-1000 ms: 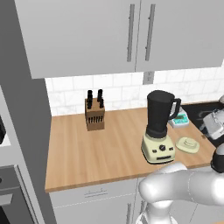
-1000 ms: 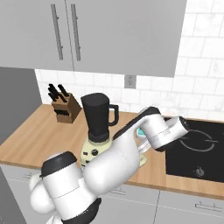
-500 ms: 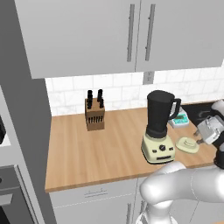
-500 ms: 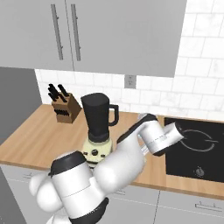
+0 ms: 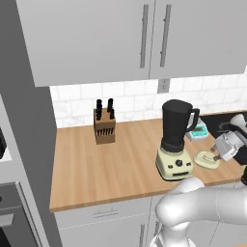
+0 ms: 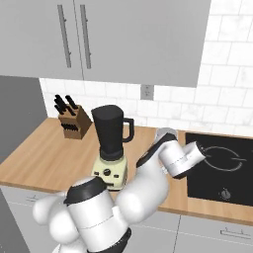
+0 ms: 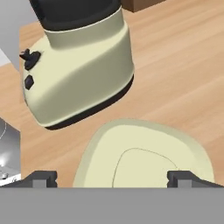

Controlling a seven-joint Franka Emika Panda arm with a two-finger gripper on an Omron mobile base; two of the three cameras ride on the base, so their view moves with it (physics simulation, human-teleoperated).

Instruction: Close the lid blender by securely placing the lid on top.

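The lid [image 7: 144, 155], a pale cream disc with a raised centre knob, lies flat on the wooden counter just right of the blender [image 5: 176, 140]. In the left base view the lid [image 5: 206, 159] shows beside the cream base. My gripper [image 7: 113, 179] hangs close above the lid, open, with one fingertip on each side of the knob and nothing held. The hand [image 5: 226, 146] comes in from the right, tilted down at the lid. The blender's dark jar [image 6: 111, 127] stands with its mouth uncovered. Its cream base [image 7: 78, 74] shows a black dial and buttons.
A wooden knife block [image 5: 104, 126] stands at the back left of the counter [image 5: 111, 169]. A small teal-and-white flat object [image 5: 198, 131] lies behind the lid near the wall. The black cooktop [image 6: 222, 165] is to the right. My own arm [image 6: 173, 157] crosses in front of the lid's spot.
My hand has come down and a little left, closing in on the lid. The lid and blender have not moved.
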